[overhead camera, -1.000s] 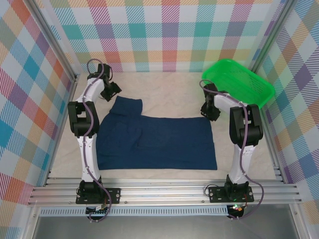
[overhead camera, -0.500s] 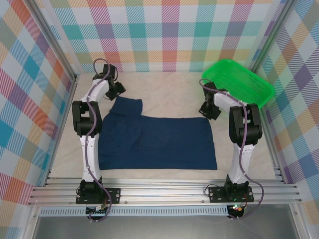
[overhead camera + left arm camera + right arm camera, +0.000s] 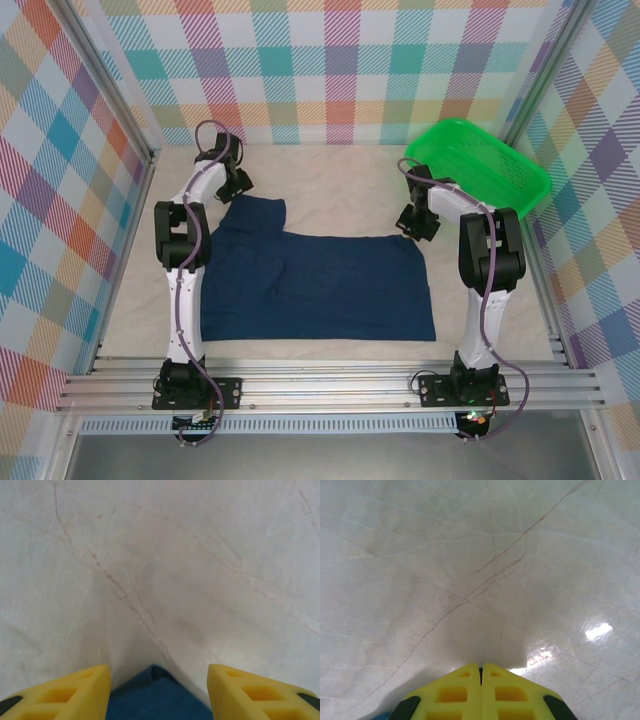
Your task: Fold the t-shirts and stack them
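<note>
The left jaws stand about half open, the two yellow fingers [image 3: 65, 692] well apart with nothing gripped between them. In the left wrist view a rounded corner of the dark navy t-shirt [image 3: 150, 700] lies on the table in the gap between those fingers, its tip level with their tips and touching neither pad as far as can be seen. Ahead of the fingertips there is bare pale table [image 3: 165, 570], marked with thin scratches and creases.

The right jaws are fully closed, their yellow fingers [image 3: 455, 695] pressed together with a thin seam between them. A tiny sliver of blue shows low down beside one finger; whether any cloth is pinched in the closed jaws cannot be told. In front of them lies glossy, scratched table with a bright glare spot off to one side.

From above, the t-shirt [image 3: 320, 285] lies flat and spread out, plain side up, stretching between the two sets of jaws. Its raised far corner sits just behind the left jaws, and its other far corner sits just behind the right jaws. A green plastic basket [image 3: 480, 165] rests beyond and outboard of the right jaws, apart from the shirt.
</note>
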`<act>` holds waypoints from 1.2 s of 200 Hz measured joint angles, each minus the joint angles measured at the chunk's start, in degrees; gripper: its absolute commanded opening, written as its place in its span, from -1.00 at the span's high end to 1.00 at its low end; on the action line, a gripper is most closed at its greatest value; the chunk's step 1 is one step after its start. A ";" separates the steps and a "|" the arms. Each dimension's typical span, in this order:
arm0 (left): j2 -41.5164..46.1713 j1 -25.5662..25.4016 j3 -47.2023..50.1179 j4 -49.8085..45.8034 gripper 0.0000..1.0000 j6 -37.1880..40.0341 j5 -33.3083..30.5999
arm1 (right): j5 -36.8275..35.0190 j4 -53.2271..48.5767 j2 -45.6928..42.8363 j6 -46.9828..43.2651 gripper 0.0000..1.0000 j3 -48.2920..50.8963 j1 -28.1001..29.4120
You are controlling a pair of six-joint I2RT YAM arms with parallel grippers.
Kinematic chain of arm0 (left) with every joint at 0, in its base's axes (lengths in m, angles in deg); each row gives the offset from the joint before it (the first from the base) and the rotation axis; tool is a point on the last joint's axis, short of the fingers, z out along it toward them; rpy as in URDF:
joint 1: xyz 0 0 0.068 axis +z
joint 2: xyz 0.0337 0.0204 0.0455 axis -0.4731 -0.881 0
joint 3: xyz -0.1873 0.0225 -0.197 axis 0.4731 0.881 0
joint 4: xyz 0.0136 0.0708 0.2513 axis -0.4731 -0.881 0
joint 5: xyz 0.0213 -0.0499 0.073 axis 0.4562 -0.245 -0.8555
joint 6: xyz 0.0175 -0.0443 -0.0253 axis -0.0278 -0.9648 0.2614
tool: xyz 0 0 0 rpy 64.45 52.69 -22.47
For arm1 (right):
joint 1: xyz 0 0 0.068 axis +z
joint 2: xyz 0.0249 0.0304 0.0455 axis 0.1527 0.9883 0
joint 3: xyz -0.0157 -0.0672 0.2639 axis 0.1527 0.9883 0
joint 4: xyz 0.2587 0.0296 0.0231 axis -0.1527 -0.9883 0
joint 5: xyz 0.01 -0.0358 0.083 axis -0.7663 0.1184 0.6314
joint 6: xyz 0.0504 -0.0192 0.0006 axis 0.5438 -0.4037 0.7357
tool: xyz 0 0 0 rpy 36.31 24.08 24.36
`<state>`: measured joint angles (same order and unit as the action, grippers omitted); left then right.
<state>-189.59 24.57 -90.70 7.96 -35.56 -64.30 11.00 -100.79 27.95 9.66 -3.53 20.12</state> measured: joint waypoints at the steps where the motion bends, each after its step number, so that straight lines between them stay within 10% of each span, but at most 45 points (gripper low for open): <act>1: -0.07 0.00 -0.09 0.00 0.02 0.02 0.00 | -0.02 0.00 -0.02 -0.02 1.00 0.00 0.00; 93: -1.44 -0.35 -1.22 -1.81 1.00 2.58 -2.12 | 0.90 0.00 -1.05 -0.37 1.00 0.81 0.00; 161: 1.38 -3.04 0.17 -3.26 1.00 2.78 -2.93 | 2.67 0.42 -1.75 -2.56 1.00 0.74 0.00; 240: 27.96 -4.50 21.68 -1.95 1.00 2.12 -2.34 | 7.61 0.17 -7.17 -5.05 1.00 0.57 0.00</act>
<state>-161.64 20.07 -69.02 6.02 -33.44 -66.64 18.60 -100.62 20.78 4.61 -2.96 20.12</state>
